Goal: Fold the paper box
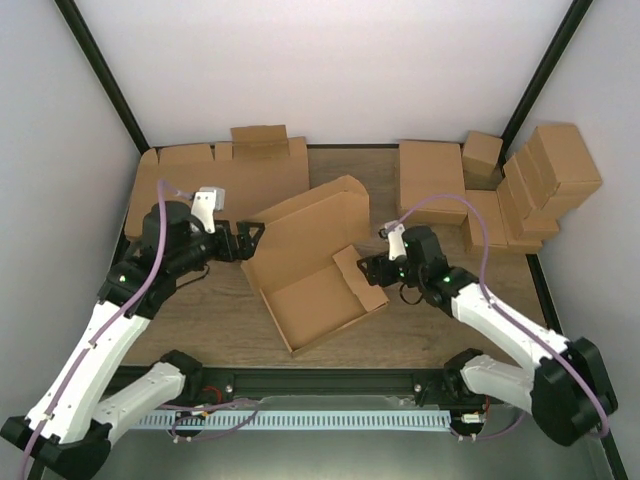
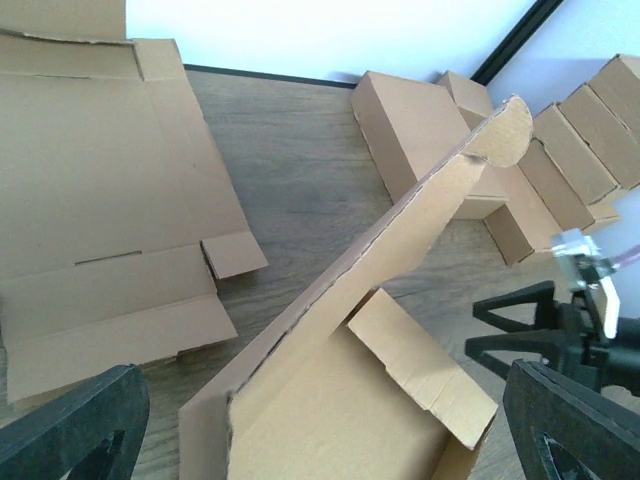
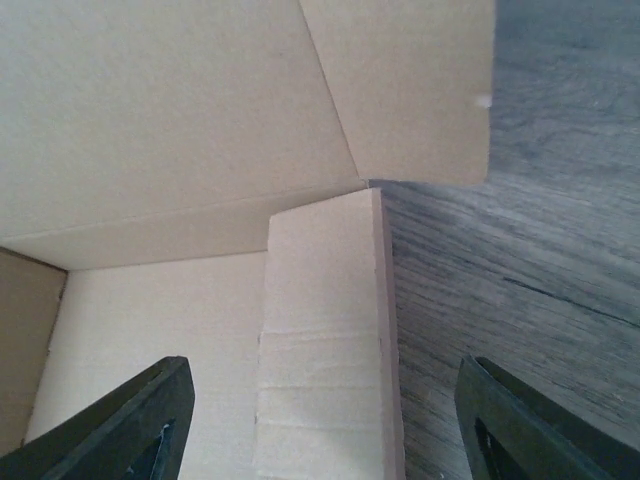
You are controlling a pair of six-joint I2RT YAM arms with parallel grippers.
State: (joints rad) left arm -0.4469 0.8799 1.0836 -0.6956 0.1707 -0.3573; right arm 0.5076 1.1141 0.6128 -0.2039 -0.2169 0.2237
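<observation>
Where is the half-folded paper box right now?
The paper box lies mid-table in the top view, between the left gripper and the right gripper, in front of the flat blanks at back left.

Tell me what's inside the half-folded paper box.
Inside the paper box only its own bare cardboard floor shows, with the right side flap leaning inward. No loose item is visible. The strip of floor under that flap is covered, so it cannot be checked.

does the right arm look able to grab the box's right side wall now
Probably yes: the right gripper is open, jaws either side of the side wall of the paper box, nothing blocking.
</observation>
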